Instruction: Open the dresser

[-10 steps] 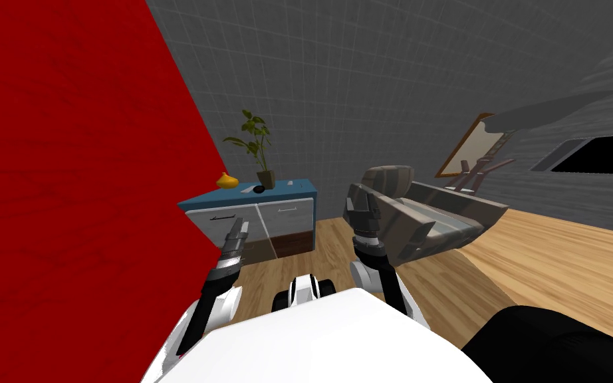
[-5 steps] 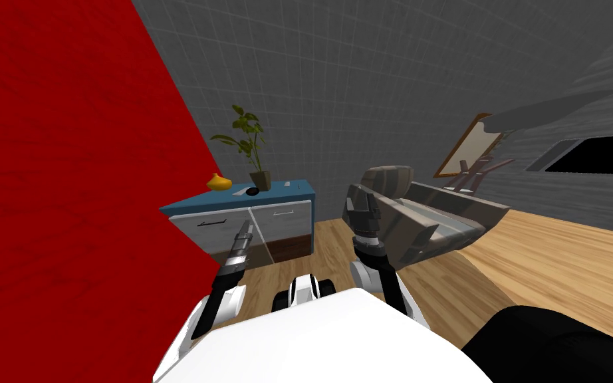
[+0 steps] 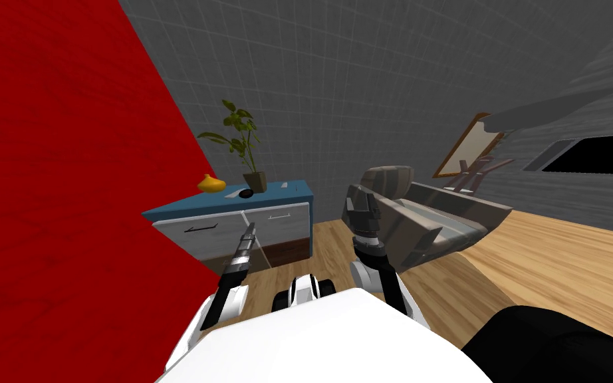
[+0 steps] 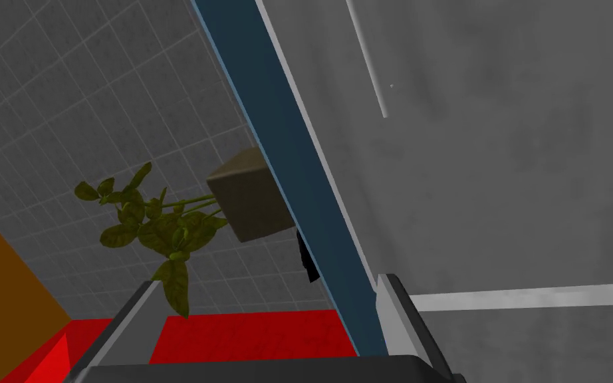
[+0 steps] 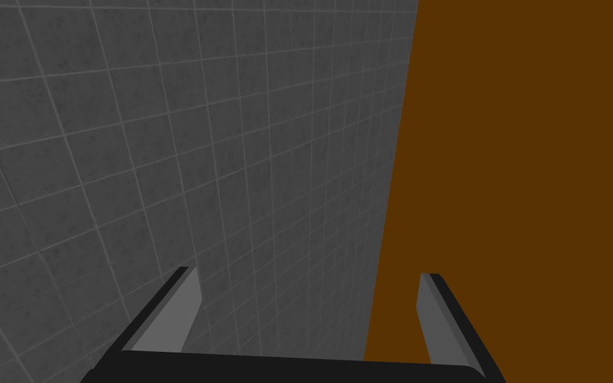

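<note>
In the head view, the dresser (image 3: 292, 226) stands ahead against the grey wall (image 3: 365, 86), and my left gripper (image 3: 249, 231) points at its door seam. From the left wrist, the fingers (image 4: 397, 312) are spread wide by the blue top edge (image 4: 285, 146); I'd swing onto the thin bar handle (image 4: 367, 60) and straddle it squarely. At the right wrist, the right gripper (image 5: 305, 319) has its fingers wide and empty.

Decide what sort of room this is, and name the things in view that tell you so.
Probably a living room in a house: a grey sofa stands on a wooden floor, and a blue-topped dresser against the tiled wall carries a potted plant.
</note>
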Motion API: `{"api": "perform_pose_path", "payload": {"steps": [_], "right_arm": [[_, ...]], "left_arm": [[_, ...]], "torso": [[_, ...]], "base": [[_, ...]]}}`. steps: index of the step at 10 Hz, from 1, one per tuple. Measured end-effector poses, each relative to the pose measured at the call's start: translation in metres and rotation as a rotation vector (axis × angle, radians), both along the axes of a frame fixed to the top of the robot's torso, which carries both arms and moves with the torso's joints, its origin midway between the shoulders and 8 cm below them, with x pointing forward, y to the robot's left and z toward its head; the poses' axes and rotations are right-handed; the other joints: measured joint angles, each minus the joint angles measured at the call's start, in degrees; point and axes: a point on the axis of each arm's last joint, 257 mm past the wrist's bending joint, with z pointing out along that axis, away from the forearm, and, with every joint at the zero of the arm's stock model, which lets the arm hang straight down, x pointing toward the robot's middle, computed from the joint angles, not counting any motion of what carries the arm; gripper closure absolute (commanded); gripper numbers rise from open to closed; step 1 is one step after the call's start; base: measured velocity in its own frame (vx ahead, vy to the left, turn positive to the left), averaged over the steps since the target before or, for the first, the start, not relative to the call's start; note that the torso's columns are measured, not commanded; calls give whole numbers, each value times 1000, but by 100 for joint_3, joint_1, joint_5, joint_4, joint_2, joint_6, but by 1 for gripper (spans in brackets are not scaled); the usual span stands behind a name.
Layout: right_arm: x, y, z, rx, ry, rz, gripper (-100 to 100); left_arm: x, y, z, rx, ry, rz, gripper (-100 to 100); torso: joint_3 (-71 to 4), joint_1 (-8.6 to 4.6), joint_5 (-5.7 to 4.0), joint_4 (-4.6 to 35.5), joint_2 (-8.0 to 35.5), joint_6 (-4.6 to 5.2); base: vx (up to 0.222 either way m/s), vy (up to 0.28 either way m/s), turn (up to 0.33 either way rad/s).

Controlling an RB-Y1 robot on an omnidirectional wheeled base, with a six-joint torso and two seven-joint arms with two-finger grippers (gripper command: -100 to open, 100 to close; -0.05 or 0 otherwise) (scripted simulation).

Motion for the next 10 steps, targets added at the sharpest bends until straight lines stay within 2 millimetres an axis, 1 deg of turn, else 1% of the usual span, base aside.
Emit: {"api": "perform_pose_path", "payload": {"steps": [5, 8, 9, 10], "right_arm": [[0, 0, 0, 0, 0, 0, 0], [0, 0, 0, 0, 0, 0, 0], [0, 0, 0, 0, 0, 0, 0], [0, 0, 0, 0, 0, 0, 0]], "left_arm": [[15, 3, -42, -11, 98, 14, -100], [22, -2, -70, -38, 157, 24, -100], [23, -2, -71, -39, 159, 24, -100], [24, -2, -66, -38, 156, 25, -100]], "torso": [[3, 2, 0, 2, 5, 0], [0, -3, -1, 0, 1, 0], [8, 6, 1, 4, 15, -1], [4, 9, 2, 3, 6, 0]], "base": [[70, -37, -20], [62, -35, -17], [53, -2, -24], [86, 7, -25]]}}
